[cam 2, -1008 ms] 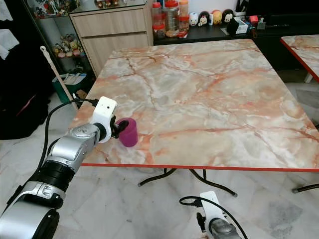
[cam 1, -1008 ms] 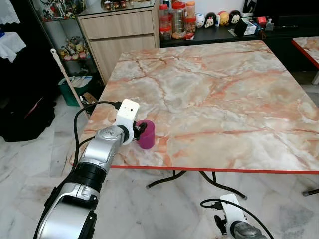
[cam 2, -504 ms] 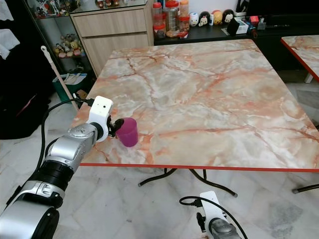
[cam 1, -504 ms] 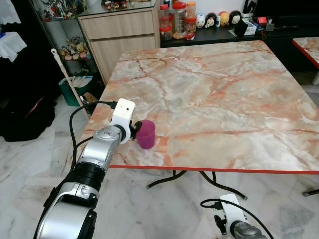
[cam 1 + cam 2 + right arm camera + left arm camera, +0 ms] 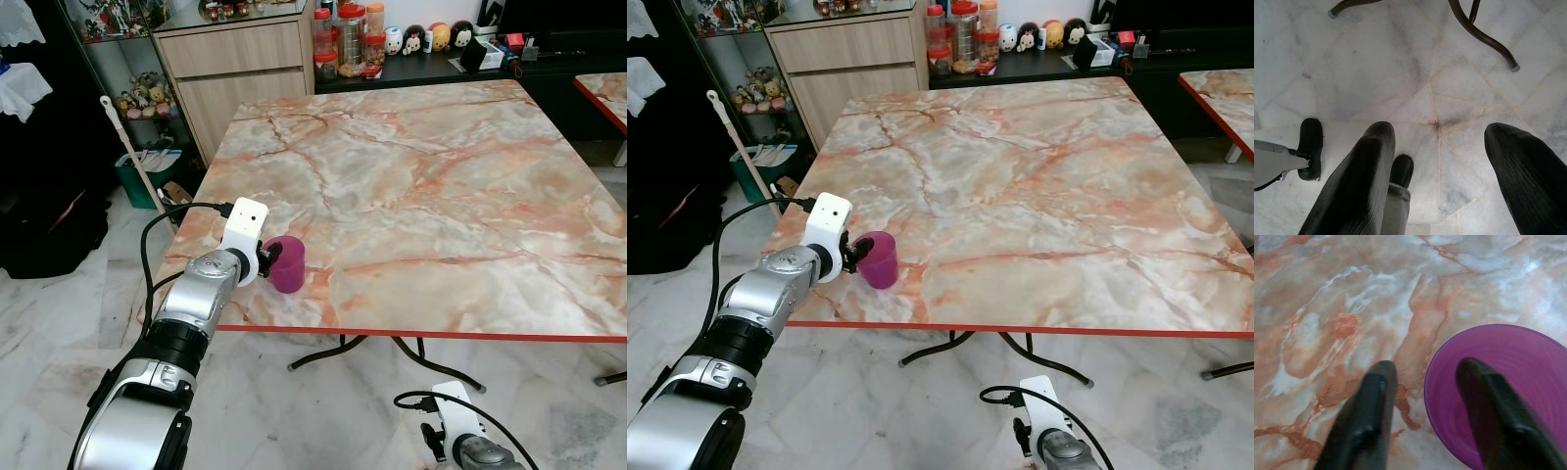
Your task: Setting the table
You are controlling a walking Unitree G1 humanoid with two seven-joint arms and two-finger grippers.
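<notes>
A: Left gripper [image 5: 1425,431] state?
B: Fingers apart, straddling the rim of the purple cup [image 5: 287,263]: one finger inside, one outside, wall between them, not pinched.
A: Cup location?
B: Upright near the table's [image 5: 441,196] near-left edge. Right gripper [image 5: 1442,161] hangs spread over floor, so the left arm is nearer.

Head stereo pair looking down over table [image 5: 421,186], left wrist close above it, right wrist facing floor [image 5: 1415,98]

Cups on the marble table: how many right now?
1. A purple cup stands upright near the table's front left corner. The left gripper straddles its rim, one finger inside, one outside. No other cups can be seen on the tabletop.
</notes>
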